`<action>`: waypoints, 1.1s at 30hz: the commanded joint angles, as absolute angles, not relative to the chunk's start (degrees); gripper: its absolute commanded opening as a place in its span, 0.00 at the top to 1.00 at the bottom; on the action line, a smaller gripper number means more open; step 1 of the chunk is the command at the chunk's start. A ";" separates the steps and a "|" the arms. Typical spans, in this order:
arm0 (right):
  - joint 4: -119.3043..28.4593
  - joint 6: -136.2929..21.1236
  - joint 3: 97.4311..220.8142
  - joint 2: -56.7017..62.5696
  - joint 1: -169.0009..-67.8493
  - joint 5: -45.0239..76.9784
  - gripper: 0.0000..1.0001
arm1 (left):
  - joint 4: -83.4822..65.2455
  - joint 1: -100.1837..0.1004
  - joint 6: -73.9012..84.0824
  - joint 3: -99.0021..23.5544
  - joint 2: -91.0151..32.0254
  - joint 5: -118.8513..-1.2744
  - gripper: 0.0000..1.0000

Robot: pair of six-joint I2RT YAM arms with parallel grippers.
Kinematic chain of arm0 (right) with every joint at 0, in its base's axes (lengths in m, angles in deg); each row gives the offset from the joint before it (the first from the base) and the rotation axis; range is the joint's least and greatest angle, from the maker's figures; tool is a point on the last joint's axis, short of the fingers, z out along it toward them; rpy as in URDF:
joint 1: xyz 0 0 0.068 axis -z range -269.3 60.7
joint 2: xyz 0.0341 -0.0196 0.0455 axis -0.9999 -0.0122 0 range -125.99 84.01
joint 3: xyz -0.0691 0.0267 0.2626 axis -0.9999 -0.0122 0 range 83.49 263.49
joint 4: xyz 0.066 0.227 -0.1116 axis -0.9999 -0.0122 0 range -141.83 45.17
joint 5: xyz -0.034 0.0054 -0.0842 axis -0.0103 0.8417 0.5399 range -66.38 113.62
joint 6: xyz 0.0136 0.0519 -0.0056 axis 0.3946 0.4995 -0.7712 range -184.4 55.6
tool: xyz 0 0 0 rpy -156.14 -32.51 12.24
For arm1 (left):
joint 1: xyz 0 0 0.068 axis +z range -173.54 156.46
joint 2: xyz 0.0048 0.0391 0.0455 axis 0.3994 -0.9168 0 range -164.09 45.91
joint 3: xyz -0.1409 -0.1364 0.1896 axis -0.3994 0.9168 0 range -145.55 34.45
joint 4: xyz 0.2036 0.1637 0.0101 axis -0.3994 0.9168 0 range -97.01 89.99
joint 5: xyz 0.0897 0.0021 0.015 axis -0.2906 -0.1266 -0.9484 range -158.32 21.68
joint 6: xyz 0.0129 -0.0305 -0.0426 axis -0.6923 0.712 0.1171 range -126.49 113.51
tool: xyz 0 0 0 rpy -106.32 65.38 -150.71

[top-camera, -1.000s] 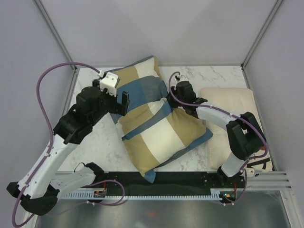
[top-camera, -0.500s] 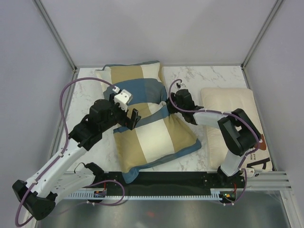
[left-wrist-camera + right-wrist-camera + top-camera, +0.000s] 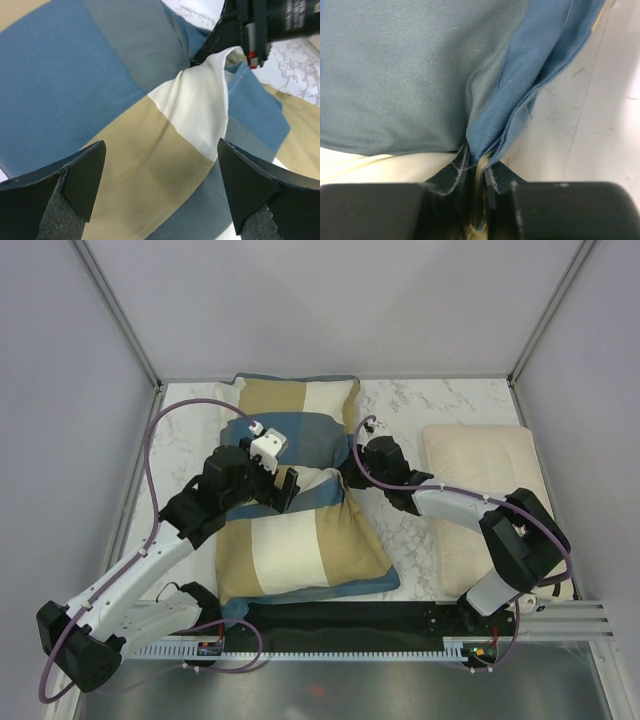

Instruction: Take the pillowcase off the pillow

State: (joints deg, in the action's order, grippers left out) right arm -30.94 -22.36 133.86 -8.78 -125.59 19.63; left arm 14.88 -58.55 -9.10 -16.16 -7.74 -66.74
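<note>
Fabric slip is the main risk: the right fingers (image 3: 457, 180) are starting to open around only a thin fold at the edge of the pillowcase (image 3: 300, 530), which lies mid-counter (image 3: 430, 410) with the pillow hidden inside it. The left fingers (image 3: 80, 172) hang wide open above the cover, holding nothing. A pull now would likely drag the whole bundle or strip the fold free.
</note>
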 commanded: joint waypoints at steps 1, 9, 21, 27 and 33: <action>-34.36 -25.64 133.76 -4.23 -125.60 22.03 0.76 | 13.37 -58.61 -10.44 -16.44 -9.98 -67.18 0.00; -39.11 -28.63 133.59 1.92 -125.51 24.48 0.42 | 15.22 -59.13 -10.71 -17.06 -12.10 -62.44 0.00; -42.81 -31.09 135.52 4.12 -125.60 27.13 0.39 | 14.78 -60.72 -13.08 -15.39 -7.35 -55.23 0.00; -43.95 -31.70 136.22 6.23 -125.60 26.78 0.39 | 17.06 -60.81 -13.43 -16.97 -13.31 -61.28 0.01; -46.93 -35.29 136.40 12.20 -125.95 27.30 0.39 | 17.24 -60.81 -11.68 -18.20 -16.40 -68.15 0.25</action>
